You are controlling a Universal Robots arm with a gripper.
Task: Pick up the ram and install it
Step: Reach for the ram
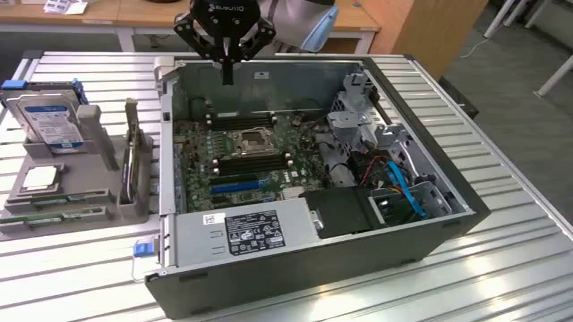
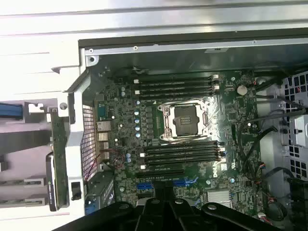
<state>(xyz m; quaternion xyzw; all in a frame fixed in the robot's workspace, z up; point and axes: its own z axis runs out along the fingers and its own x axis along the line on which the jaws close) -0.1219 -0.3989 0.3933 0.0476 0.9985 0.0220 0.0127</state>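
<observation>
Above the open case (image 1: 358, 258), gripper (image 1: 228, 79) hangs shut, empty; ram (image 1: 56, 200) untouched in tray (image 1: 90, 180), so pickup likely needs jaws opened

Your gripper (image 1: 228, 79) hangs near twelve o'clock in the exterior view, a touch toward eleven, pointing straight down. Its two black fingers (image 1: 229, 67) are pressed together into one narrow tip. Above them the black linkage bars (image 2: 120, 211) fan out toward ten and two o'clock from the tip. Your arm (image 1: 309, 23), grey with a light blue joint cap, slants away from the gripper toward one o'clock.
</observation>
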